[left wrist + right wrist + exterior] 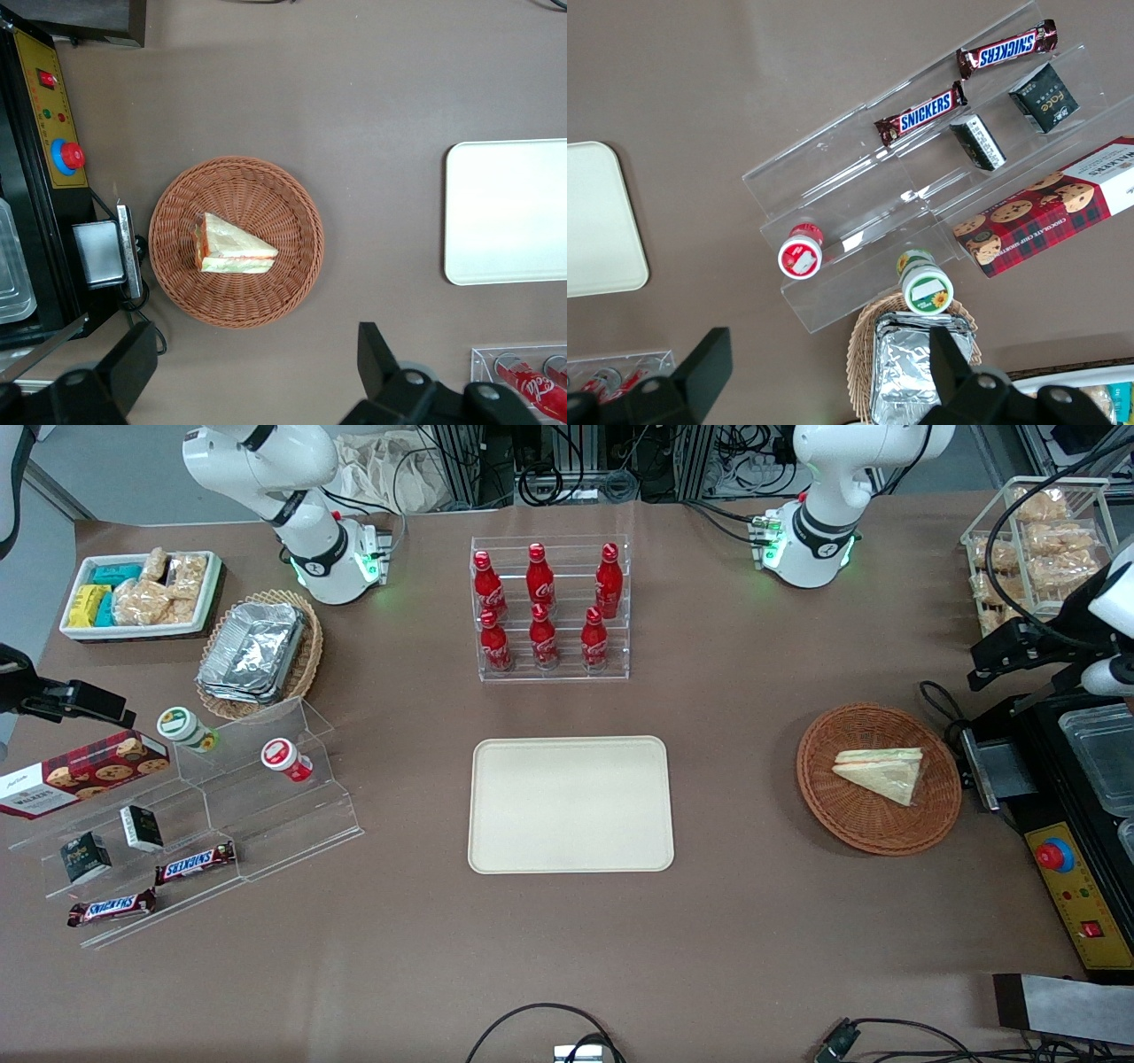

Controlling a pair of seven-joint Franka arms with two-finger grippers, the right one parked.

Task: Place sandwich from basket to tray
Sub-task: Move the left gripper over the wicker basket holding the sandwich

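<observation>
The sandwich [886,772] [232,245], a white-bread wedge with orange and green filling at its edge, lies flat in the round reddish-brown wicker basket [850,824] [292,221]. The cream tray [570,804] [514,212] sits bare at the table's middle, toward the parked arm's end from the basket. My left gripper [1005,657] [257,363] hangs high above the table beside the basket, farther from the front camera than it. Its fingers [133,359] are open wide with nothing between them, and the basket with the sandwich shows below.
A black machine with a red button [1054,856] [66,155] stands close beside the basket at the working arm's end. A rack of red bottles [549,607] stands farther from the front camera than the tray. A clear stepped stand with snacks [204,815] lies toward the parked arm's end.
</observation>
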